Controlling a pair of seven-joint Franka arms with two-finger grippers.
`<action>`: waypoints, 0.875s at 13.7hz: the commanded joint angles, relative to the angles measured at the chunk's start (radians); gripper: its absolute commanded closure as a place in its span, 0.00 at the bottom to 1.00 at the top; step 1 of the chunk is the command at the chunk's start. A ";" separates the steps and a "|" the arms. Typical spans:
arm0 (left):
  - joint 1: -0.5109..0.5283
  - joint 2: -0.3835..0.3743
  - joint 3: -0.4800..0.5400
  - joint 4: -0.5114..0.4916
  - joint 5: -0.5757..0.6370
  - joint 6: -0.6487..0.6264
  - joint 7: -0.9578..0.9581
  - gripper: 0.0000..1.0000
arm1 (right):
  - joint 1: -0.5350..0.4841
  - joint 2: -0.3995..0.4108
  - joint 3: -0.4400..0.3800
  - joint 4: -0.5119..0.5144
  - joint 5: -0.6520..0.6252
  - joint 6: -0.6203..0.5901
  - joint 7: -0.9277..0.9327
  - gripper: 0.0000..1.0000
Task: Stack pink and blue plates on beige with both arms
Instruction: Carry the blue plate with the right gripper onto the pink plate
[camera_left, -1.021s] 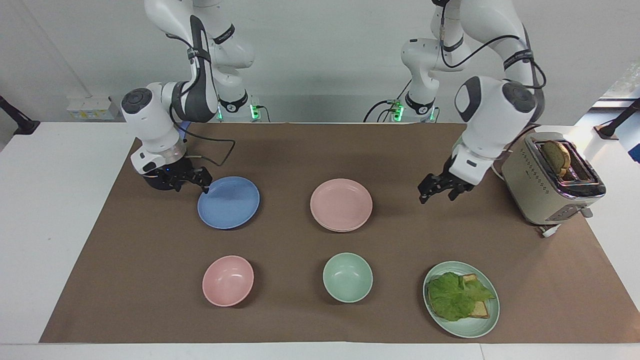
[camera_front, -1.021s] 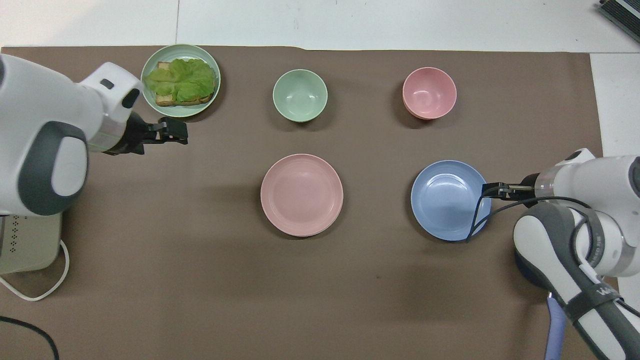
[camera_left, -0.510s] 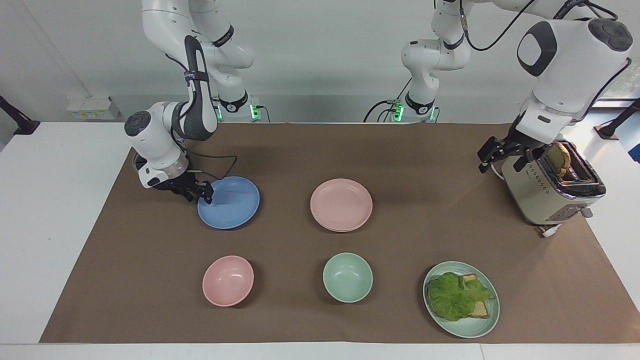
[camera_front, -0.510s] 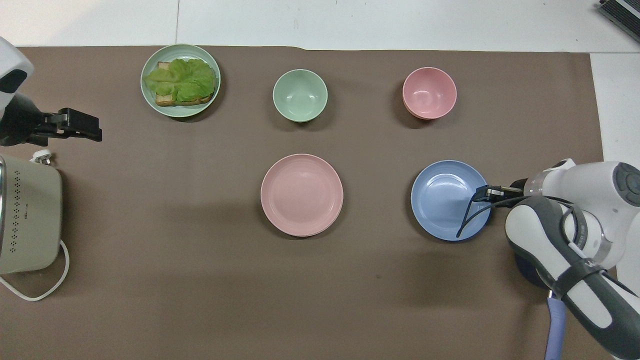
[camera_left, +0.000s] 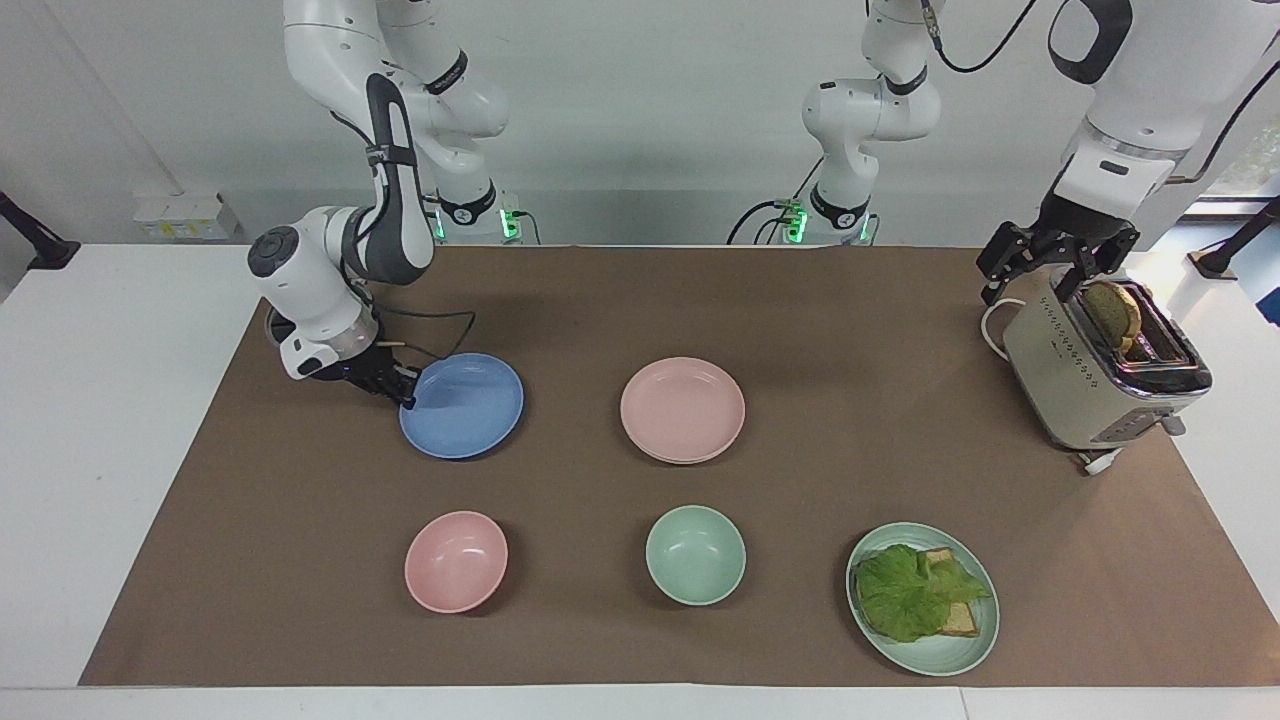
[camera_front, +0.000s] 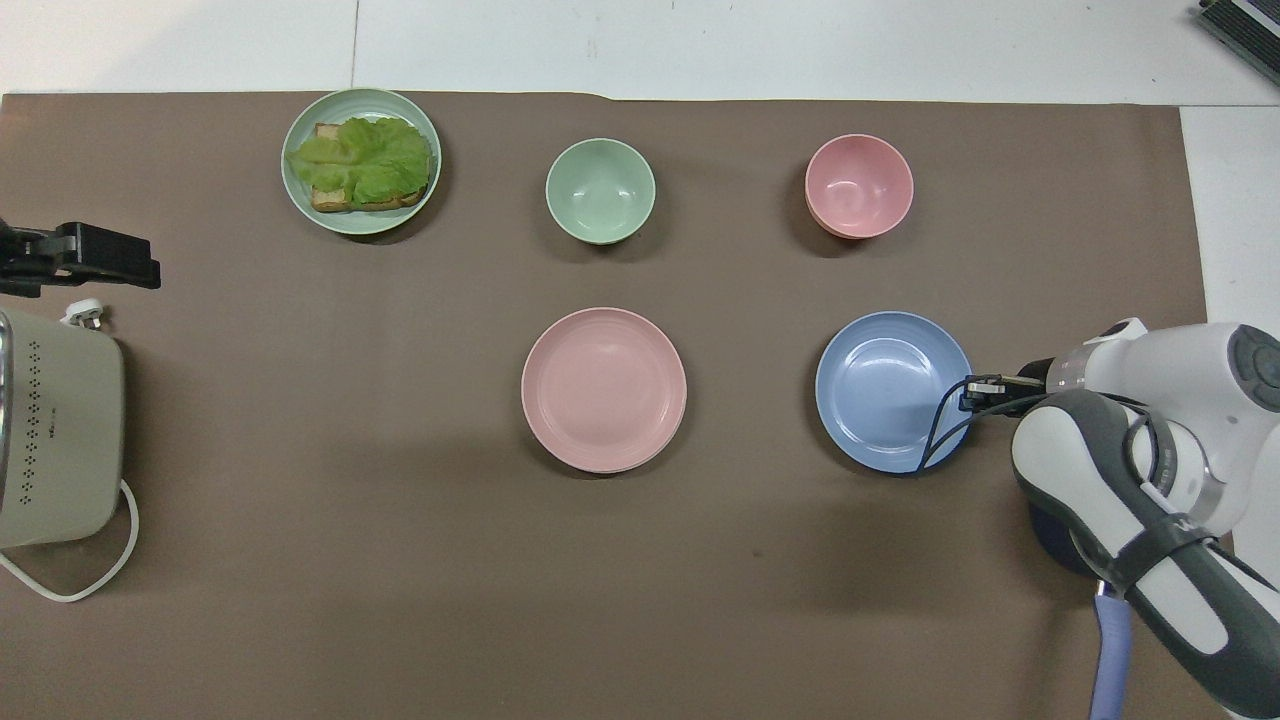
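Pink plate (camera_left: 682, 409) already sits on beige. Right gripper (camera_left: 403, 392) is pinching the blue plate (camera_left: 462, 404) at its rim; stacking it remains. Left gripper (camera_left: 1050, 262) hangs spread over the toaster (camera_left: 1080, 380).

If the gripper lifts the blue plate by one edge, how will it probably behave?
The blue plate looks rigid, so it should probably keep its shape rather than droop. Held by the right gripper at the rim only, it may tilt downward at its free edge. Its smooth surface might let it slip in a thin pinch.
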 joint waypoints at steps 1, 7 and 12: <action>0.005 -0.005 -0.005 -0.001 0.016 -0.013 0.006 0.00 | -0.014 -0.045 0.007 0.016 0.028 -0.067 -0.046 1.00; 0.006 -0.005 -0.004 -0.003 0.015 -0.013 0.004 0.00 | 0.133 -0.088 0.025 0.079 0.032 -0.153 0.116 1.00; 0.006 -0.005 -0.004 -0.003 0.015 -0.013 0.004 0.00 | 0.389 -0.053 0.027 0.154 0.032 -0.074 0.445 1.00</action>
